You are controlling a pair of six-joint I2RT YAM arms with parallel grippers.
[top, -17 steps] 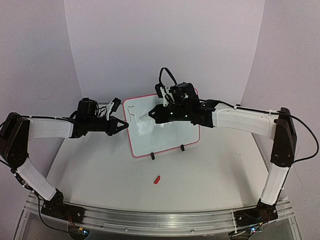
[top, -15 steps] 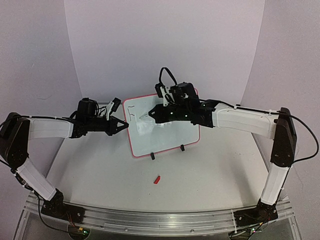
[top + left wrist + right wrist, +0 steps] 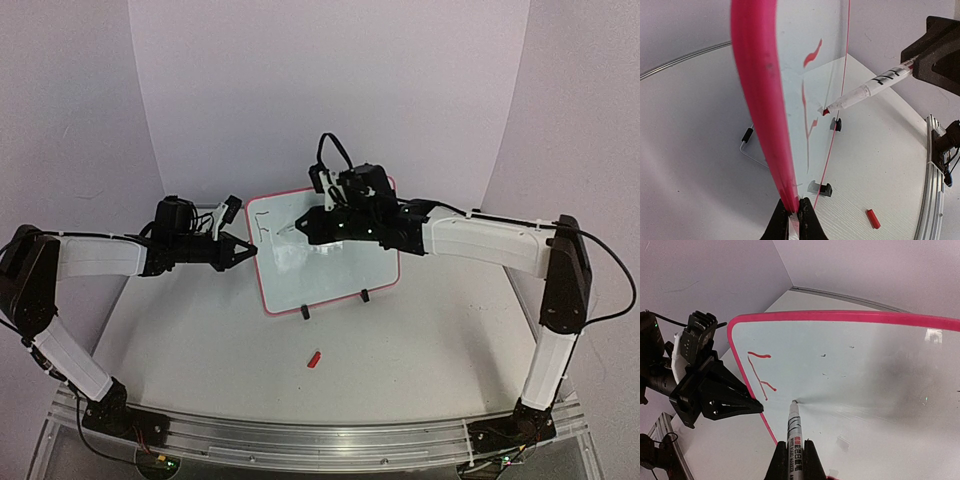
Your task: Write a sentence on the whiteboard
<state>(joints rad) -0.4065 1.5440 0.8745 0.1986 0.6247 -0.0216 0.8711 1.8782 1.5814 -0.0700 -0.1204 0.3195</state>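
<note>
Left gripper (image 3: pixel 796 215) pinches the whiteboard (image 3: pixel 758 90) rim, evident only wrist-side; right gripper (image 3: pixel 791 450) clamps marker (image 3: pixel 794 427).

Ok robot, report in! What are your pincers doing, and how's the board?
Left pincer shut on board rim. Right pincer shut on marker, tip at board. Only an F written. Cap loose, out of the way.

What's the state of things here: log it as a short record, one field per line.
board: stands on two black feet, pink rim
writing: one red letter F near the top left corner, nothing more
pen: tip at the board's face, just right of the F
left fingers: shut on the board's rim
right fingers: shut on the pen
red piece: lies on the table in front of the board, likely the pen's cap
</note>
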